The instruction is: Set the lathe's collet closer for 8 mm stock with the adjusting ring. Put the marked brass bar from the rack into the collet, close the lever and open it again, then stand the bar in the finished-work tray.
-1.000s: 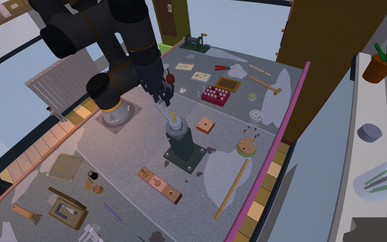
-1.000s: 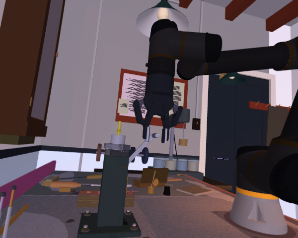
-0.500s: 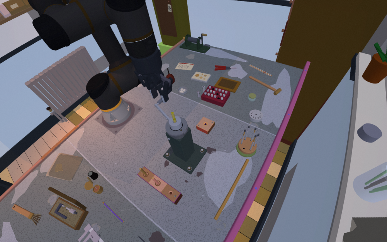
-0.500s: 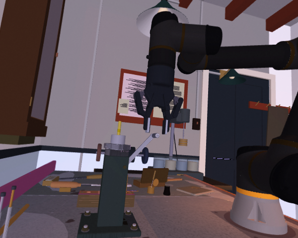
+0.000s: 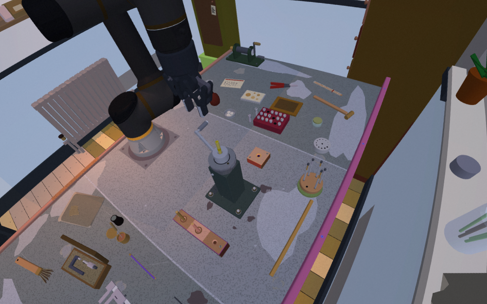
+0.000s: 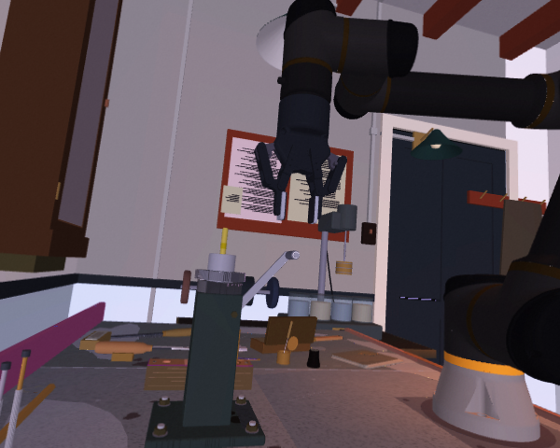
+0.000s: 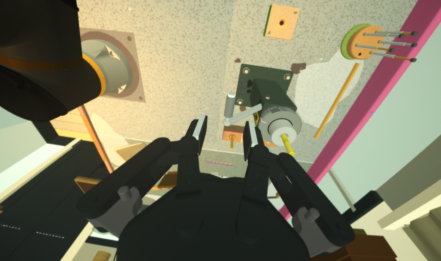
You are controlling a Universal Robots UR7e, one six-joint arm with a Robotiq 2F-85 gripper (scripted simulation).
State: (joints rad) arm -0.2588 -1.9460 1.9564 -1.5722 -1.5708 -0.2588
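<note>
Most of the brass bar point(image 5: 218, 146) point(image 6: 224, 240) point(image 7: 287, 144) is hidden inside the collet point(image 5: 221, 156) point(image 6: 221, 263) point(image 7: 283, 126); only its top end sticks out. The collet sits on a dark green post point(image 5: 230, 181) point(image 6: 213, 347) bolted to the bench. The knurled adjusting ring point(image 6: 220, 276) point(image 7: 277, 108) circles the collet's base. The grey lever point(image 5: 204, 135) point(image 6: 270, 276) point(image 7: 238, 112) slants up and away from the collet. My gripper point(image 5: 197, 105) point(image 6: 296, 207) point(image 7: 225, 133) hangs above the lever's handle end, open and empty.
The orange tray block point(image 5: 258, 157) point(image 7: 281, 22) with one hole lies right of the post. A round rack of rods point(image 5: 310, 180) point(image 7: 366, 45) stands near the pink bench edge point(image 5: 336, 196). A long wooden holder point(image 5: 201, 232) lies in front of the post. My arm's base point(image 5: 148, 140) is left.
</note>
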